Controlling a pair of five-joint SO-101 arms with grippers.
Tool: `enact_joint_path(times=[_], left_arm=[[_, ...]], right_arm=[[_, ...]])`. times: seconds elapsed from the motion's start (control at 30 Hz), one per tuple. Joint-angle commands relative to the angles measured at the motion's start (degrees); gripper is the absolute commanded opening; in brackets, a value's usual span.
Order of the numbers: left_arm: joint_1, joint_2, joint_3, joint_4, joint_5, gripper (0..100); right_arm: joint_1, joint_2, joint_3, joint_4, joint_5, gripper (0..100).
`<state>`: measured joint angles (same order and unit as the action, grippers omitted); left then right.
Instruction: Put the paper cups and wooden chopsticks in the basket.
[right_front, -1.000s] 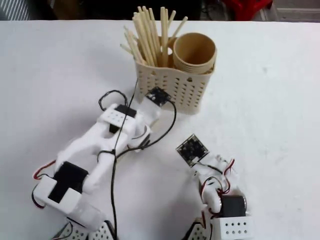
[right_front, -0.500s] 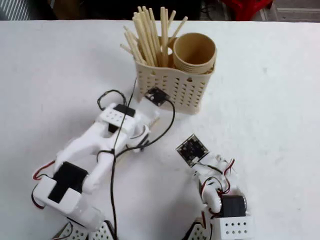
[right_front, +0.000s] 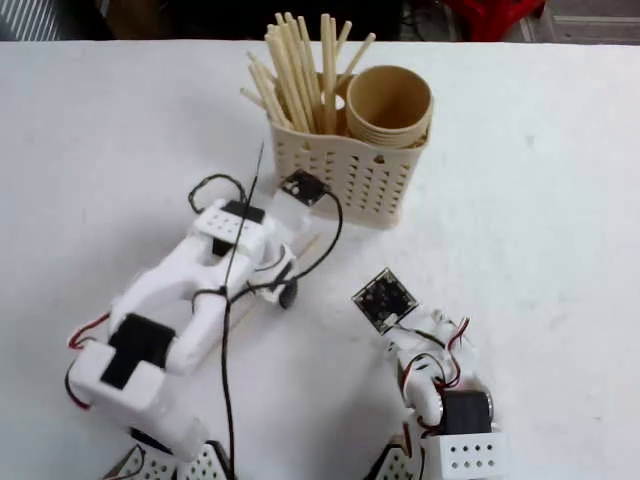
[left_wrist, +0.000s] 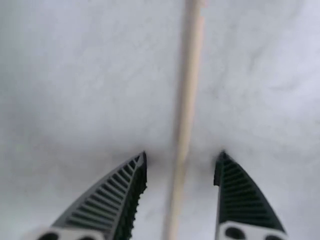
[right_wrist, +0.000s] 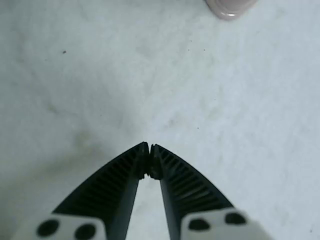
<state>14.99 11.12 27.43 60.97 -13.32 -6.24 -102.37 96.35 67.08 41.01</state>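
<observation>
Nearest, by the front edge of the white table (right_front: 540, 230): right gripper (right_wrist: 149, 162), arm folded back over its base, tips pressed together with nothing between them, pointed down at the table. Just beyond, and to its left: left gripper (left_wrist: 182, 160), jaws parted a moderate way, gripping nothing, lowered astride a single wooden chopstick (left_wrist: 187, 100) lying flat on the table. One finger either side of the stick, neither seen touching it. From the high view, that same wooden chopstick (right_front: 308, 241) angled out from under the left arm, far end aimed toward the basket (right_front: 345, 180), close to its near wall but apart from it. Farther back, toward the table's far edge: the basket itself, cream, perforated, upright. Inside, on the left arm's side, a bundle of wooden chopsticks (right_front: 295, 70) standing on end and fanning out above the rim. Beside them, on the right arm's side, a nested stack of paper cups (right_front: 390, 100), mouths up, rims above the basket's wall.
</observation>
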Motion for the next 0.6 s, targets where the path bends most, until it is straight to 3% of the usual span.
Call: enact_joint_path(times=[0.0,0.07,0.23,0.57], left_arm=[[0.0,7.1,-6.7,6.1,-0.3,22],[0.0,9.3,-8.8,7.8,-0.3,21],[0.0,8.6,-9.0,7.6,-0.4,5],[0.1,8.3,-8.5,7.6,-2.1,4]], right_arm=[[-0.1,-0.2,0.5,0.4,0.3,1.9],[-0.1,-0.2,0.5,0.4,0.3,1.9],[-0.1,-0.2,0.5,0.4,0.3,1.9],[-0.1,-0.2,0.5,0.4,0.3,1.9]])
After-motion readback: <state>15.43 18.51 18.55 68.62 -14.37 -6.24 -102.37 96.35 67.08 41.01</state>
